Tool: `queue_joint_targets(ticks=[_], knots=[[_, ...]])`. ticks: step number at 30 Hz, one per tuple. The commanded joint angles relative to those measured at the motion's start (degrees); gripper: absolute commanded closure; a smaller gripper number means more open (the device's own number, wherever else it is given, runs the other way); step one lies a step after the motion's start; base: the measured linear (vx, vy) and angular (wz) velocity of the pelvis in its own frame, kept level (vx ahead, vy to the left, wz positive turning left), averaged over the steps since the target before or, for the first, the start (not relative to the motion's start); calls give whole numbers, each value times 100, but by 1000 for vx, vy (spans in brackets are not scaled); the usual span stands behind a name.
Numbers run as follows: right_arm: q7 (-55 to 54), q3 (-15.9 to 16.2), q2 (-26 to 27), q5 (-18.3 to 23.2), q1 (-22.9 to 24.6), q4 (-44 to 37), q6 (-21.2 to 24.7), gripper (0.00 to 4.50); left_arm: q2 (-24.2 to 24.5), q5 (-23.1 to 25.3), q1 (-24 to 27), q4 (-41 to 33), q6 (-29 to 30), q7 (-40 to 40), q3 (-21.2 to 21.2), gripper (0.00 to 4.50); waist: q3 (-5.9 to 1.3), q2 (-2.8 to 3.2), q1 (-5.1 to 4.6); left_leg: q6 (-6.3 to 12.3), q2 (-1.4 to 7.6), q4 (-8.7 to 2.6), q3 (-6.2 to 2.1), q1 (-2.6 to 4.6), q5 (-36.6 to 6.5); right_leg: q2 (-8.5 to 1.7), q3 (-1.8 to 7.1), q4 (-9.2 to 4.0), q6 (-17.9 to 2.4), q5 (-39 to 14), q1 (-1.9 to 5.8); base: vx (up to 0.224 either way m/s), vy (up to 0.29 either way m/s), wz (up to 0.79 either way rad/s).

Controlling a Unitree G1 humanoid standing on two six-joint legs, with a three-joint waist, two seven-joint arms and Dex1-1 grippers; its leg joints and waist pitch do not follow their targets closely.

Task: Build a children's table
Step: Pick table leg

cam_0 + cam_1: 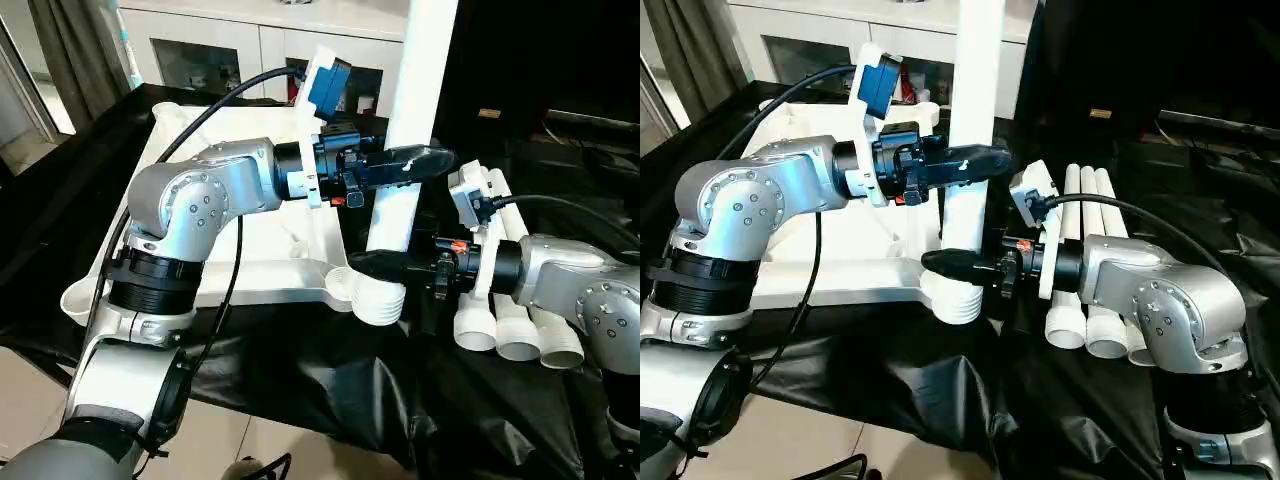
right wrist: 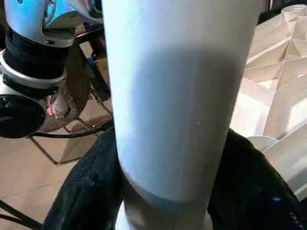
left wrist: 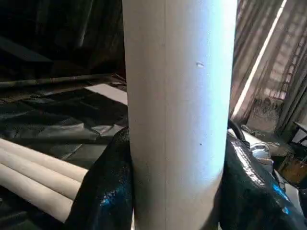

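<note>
1. Left end effector (image 1: 415,160) clamped around upright leg (image 1: 420,90), black fingers (image 3: 103,191) pressed on both sides of tube.
2. Right end effector (image 1: 385,265) gripped same leg lower down, just above its ribbed end (image 1: 378,298).
3. Leg stood vertical at tabletop (image 1: 250,250) corner, 5 o'clock side of upturned top.
4. Three spare legs (image 1: 515,325) lay side by side on black-draped bench (image 1: 330,385), at 3 o'clock of socket.

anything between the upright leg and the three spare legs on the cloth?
Yes: the right gripper, its fingers around the base of the upright leg, with its wrist reaching back across the spare legs, as the right eye view shows.
</note>
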Motion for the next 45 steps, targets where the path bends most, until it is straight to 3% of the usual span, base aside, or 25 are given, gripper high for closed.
queue_joint_targets(ticks=[1, 3, 9, 11, 15, 20, 22, 23, 24, 27, 28, 31, 32, 35, 36, 37, 38, 39, 41, 45], knots=[[-35, 1, -44, 33, -1, 38, 46, 226, 9, 3, -124, -69, -36, -61, 11, 264, -490, 14, 30, 31, 251, -314, -100, 11, -505, -493, 312, -444, -934, -846, 395, 0, 0, 0], [-28, 8, -49, 42, 8, 35, 58, 253, 3, 22, -132, -60, -49, -56, 15, 264, -496, 18, 34, 38, 255, -312, -102, 8, -465, -492, 311, -435, -936, -804, 395, 0, 0, 0], [-109, 12, -12, -9, 33, 75, 36, 260, -28, 70, -98, -113, -222, -100, 27, 264, -494, 19, 32, 39, 256, -313, -102, 11, -473, -490, 309, -436, -946, -793, 390, 0, 0, 0], [-192, -11, 39, -51, 28, 120, -24, 260, -53, 47, -77, -149, -208, -84, 34, 208, -496, 14, 31, 36, 259, -314, -104, 10, -467, -492, 309, -432, -950, -775, 392, 0, 0, 0], [-401, -98, 192, -150, 21, 205, -218, 260, -143, -26, -52, -222, -161, 88, 133, 173, -493, 4, 21, 10, 250, -311, -92, 13, -497, -496, 308, -445, -967, -847, 386, 0, 0, 0], [-952, -419, 614, -194, 1, 332, -503, 261, -482, -112, 65, -262, -712, 449, 575, 135, -490, -18, 16, 29, 258, -314, -95, -6, -451, -508, 308, -436, -980, -790, 388, 0, 0, 0], [-1261, -608, 864, -180, -17, 357, -668, 261, -713, -170, 176, -351, -1133, 658, 851, 133, -490, -76, 5, 52, 264, -319, -93, -26, -402, -532, 309, -432, -986, -787, 398, 0, 0, 0], [-1382, -657, 953, -242, -27, 368, -813, 261, -812, -173, 216, -369, -1338, 781, 984, 133, -498, -62, 7, 47, 267, -315, -90, -9, -406, -534, 305, -441, -963, -848, 389, 0, 0, 0], [-1645, -708, 1100, -479, -28, 428, -1178, 261, -940, -223, 299, -400, -1628, 988, 1260, 133, -491, -99, -3, 54, 258, -316, -77, -10, -399, -518, 307, -447, -938, -862, 382, 0, 0, 0], [-1921, -763, 1218, -715, -44, 577, -1494, 261, -993, -236, 371, -446, -1870, 1136, 1479, 133, -480, -85, -22, -17, 249, -330, -78, -13, -442, -518, 303, -453, -848, -1015, 368, 0, 0, 0], [-2216, -784, 1264, -1055, -73, 880, -1885, 261, -644, 57, 560, -544, -1914, 979, 1373, 133, -479, -132, -23, 3, 243, -336, -71, 0, -462, -513, 304, -470, -752, -1109, 372, 0, 0, 0], [-2336, -675, 1227, -1462, -28, 1071, -2376, 261, 113, 883, 949, -629, -2063, 469, 695, 133, -472, -82, -73, -77, 260, -370, -85, 21, -429, -485, 323, -442, -414, -1265, 318, 0, 0, 0], [-2372, -634, 1226, -1593, 8, 1106, -2524, 261, 548, 1514, 1217, -598, -2443, 137, 150, 133, -476, -71, -68, -66, 265, -381, -87, 42, -411, -476, 325, -454, -378, -1240, 304, 0, 0, 0], [-2455, -584, 1284, -1704, 73, 1148, -2613, 261, 1327, 2814, 1726, -199, -3624, -475, -939, 133, -469, -57, -77, -49, 286, -412, -96, 54, -443, -478, 347, -439, -235, -1123, 285, 0, 0, 0], [-2483, -566, 1311, -1734, 91, 1158, -2617, 261, 1517, 3124, 1837, -8, -3921, -623, -1208, 133, -473, -14, -56, -44, 281, -416, -105, 65, -463, -478, 352, -456, -177, -1117, 274, 0, 0, 0], [-2513, -528, 1348, -1773, 138, 1137, -2638, 261, 1688, 3375, 1975, 304, -4191, -832, -1470, 133, -485, 33, -76, -124, 278, -419, -97, 74, -499, -479, 351, -414, -259, -982, 276, 0, 0, 0], [-2522, -506, 1362, -1800, 153, 1152, -2697, 261, 1707, 3372, 2007, 370, -4204, -882, -1498, 133, -482, 11, -86, -159, 281, -426, -91, 74, -531, -481, 352, -416, -352, -846, 278, 0, 0, 0], [-2534, -489, 1366, -1822, 180, 1142, -2722, 261, 1712, 3399, 2016, 476, -4246, -914, -1540, 133, -494, 47, -82, -220, 283, -421, -91, 74, -588, -497, 347, -386, -507, -714, 284, 0, 0, 0], [-2516, -429, 1362, -1873, 299, 1088, -2770, 261, 1739, 3575, 1983, 901, -4402, -1019, -1731, 133, -479, 23, -78, -240, 285, -428, -86, 81, -739, -508, 350, -399, -642, -747, 289, 0, 0, 0], [-2444, -422, 1366, -1858, 456, 946, -2796, 261, 1725, 3831, 1849, 1402, -4700, -1064, -1877, 133, -477, 35, -73, -233, 279, -427, -95, 67, -874, -528, 352, -425, -686, -855, 315, 0, 0, 0]])
